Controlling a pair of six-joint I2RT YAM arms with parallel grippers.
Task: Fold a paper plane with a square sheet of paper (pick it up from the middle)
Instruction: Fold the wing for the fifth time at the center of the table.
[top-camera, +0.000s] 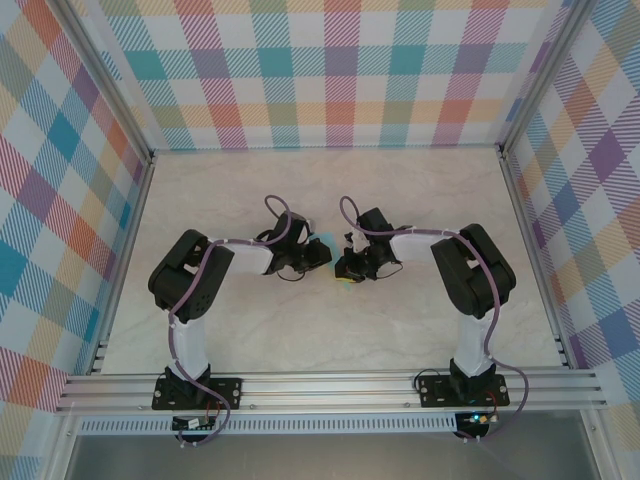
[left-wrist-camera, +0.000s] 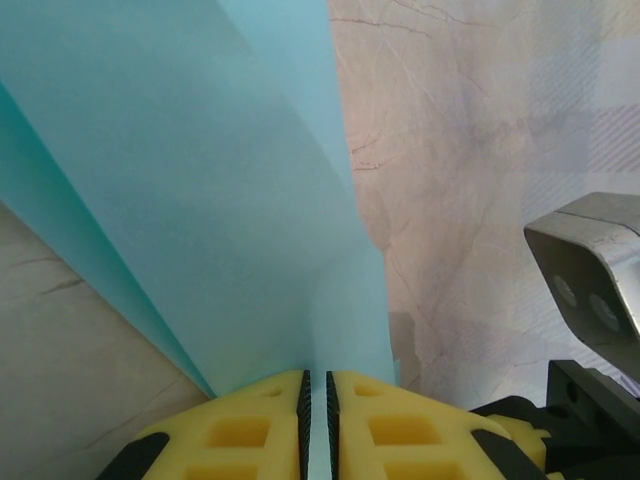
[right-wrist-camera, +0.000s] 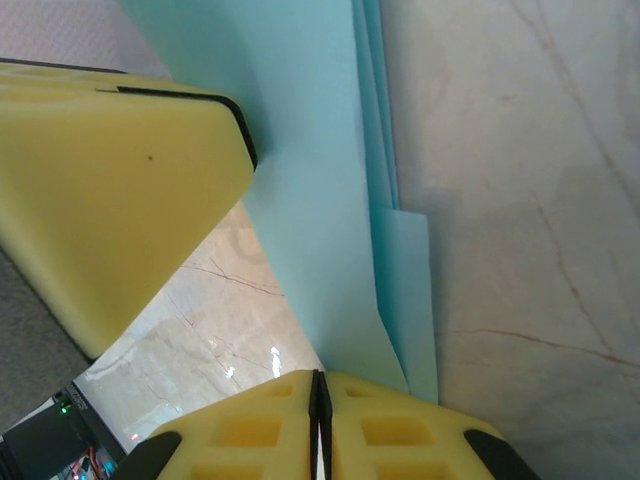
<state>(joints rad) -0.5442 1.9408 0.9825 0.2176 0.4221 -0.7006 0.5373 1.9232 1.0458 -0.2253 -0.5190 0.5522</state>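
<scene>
So this looks like mid-fold, not the pickup. Both arms meet over the middle of the worktop (top-camera: 400, 330), the left one reaching toward 3 o'clock and the right one toward 9 o'clock, with the blue sheet (left-wrist-camera: 220, 200) caught between them. From above you only get a sliver of turquoise between the two wrists. From the right wrist you can see stepped, layered edges along the sheet's 3 o'clock side, so I'd say some folds are already in, but it's nowhere near a pointed dart yet.

Jaws: the left gripper (left-wrist-camera: 316, 378) is closed down to a thin slit, and the paper runs straight under that slit and fans out toward 11 and 12 o'clock. I read that as resting on the sheet, not pinching it. The right gripper (right-wrist-camera: 320, 375) has its jaws pressed together on the sheet's near edge, with the paper rising toward 12 o'clock. One yellow finger (right-wrist-camera: 110, 180) of the left gripper sits at 10 o'clock in that view, touching the same paper.

I can't tell whether the far edge touches the worktop.

My guess for the next move: one side holds firm while the other swings its flap over, with the edges lined up before any crease gets pressed. Pulling apart could tear or slip paper this thin.
</scene>
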